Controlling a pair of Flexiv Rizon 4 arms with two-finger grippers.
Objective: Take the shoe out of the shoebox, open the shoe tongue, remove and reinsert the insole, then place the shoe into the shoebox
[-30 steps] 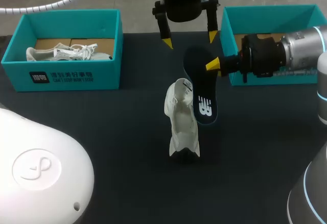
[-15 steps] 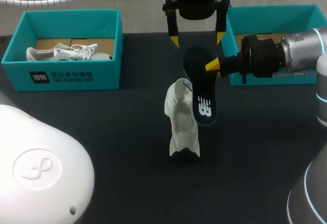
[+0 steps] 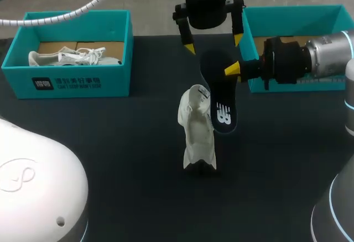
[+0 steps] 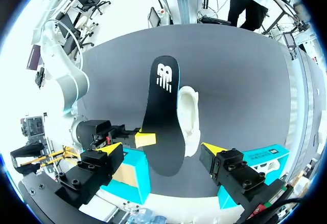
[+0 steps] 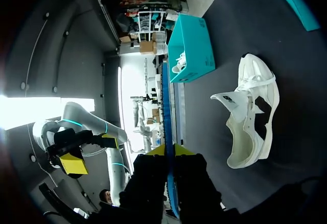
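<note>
The left claw [image 3: 213, 44], wide open, has slid right over the far end of the insole [image 3: 219, 95]. The right claw [image 3: 232, 69] pinches it beside the shoe [image 3: 196, 129], so reinsertion seems next.

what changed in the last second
The left gripper shifted to the right, ending above the far end of the insole, its fingers open throughout. The right gripper stayed shut on the insole, and the shoe did not move.

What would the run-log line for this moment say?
stage: insole out of shoe | right gripper: shut on insole | left gripper: open, near insole | shoe: on table
</note>
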